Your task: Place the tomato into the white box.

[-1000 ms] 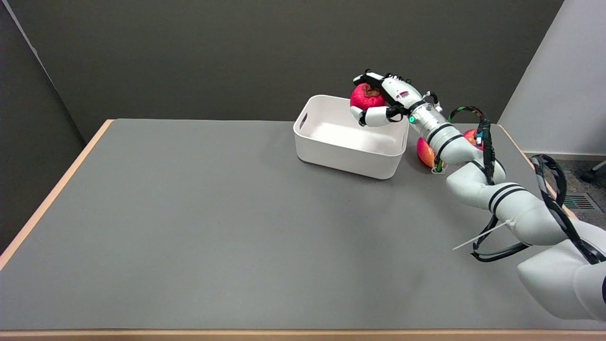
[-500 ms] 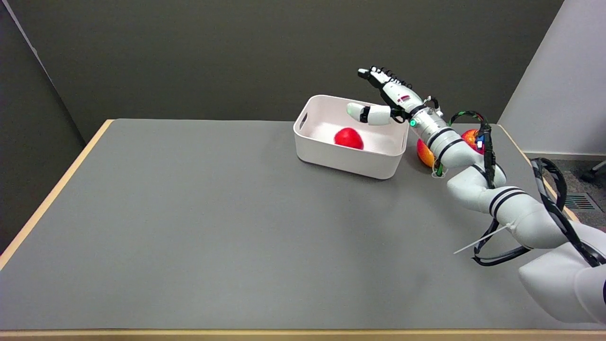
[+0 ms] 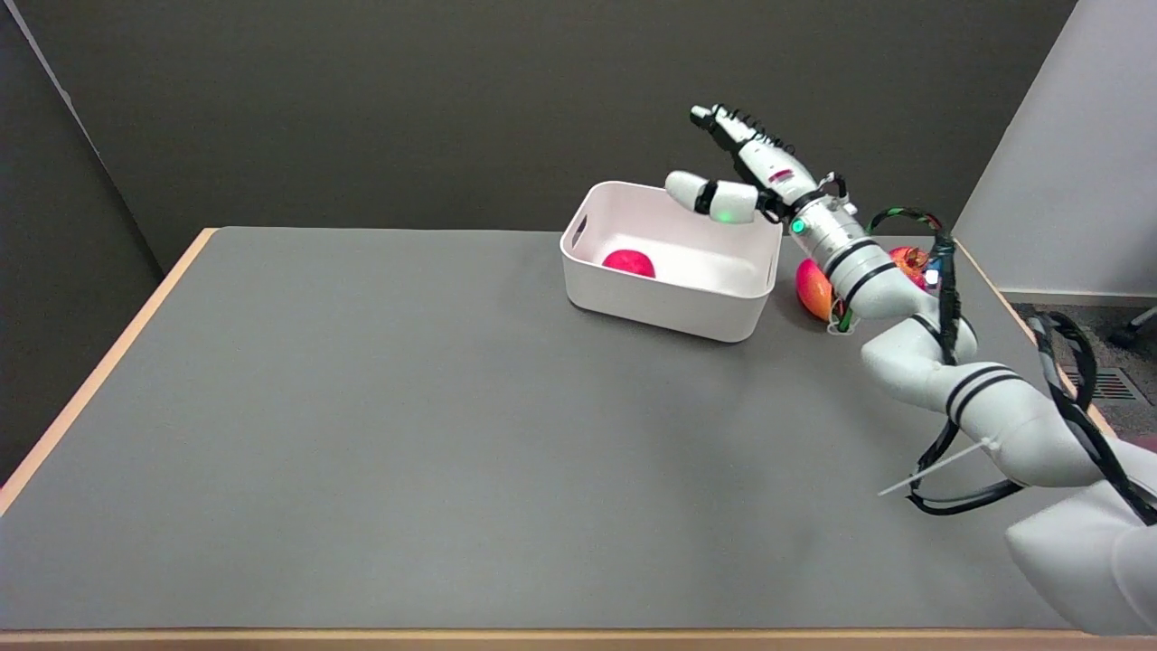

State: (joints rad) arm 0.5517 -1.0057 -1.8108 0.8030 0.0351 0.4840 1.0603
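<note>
The tomato [image 3: 629,263] lies inside the white box [image 3: 671,301], on its floor toward the nine o'clock end, close to the wall with the handle slot and partly hidden by the near wall; only its red top shows above the rim; the white box sits on the grey desk [image 3: 407,434] toward one o'clock from the desk's middle, its long side slightly skewed to the desk's far edge; the robot hand [image 3: 743,176] on the right arm hangs in the air above the box's far corner at about two o'clock from the tomato, well apart from it; it holds nothing, its fingers [image 3: 723,127] stretched out straight and pointing up toward eleven o'clock, the thumb [image 3: 700,193] spread away from them and reaching toward nine o'clock over the box's rim; a green light glows at the wrist; the white arm runs from the hand down toward five o'clock, leaving the picture at the lower right, with black cables looped along it; just beside the box at its three o'clock side, two orange-red fruits [image 3: 813,287] rest on the desk, partly hidden behind the forearm; a light wooden edge borders the desk
</note>
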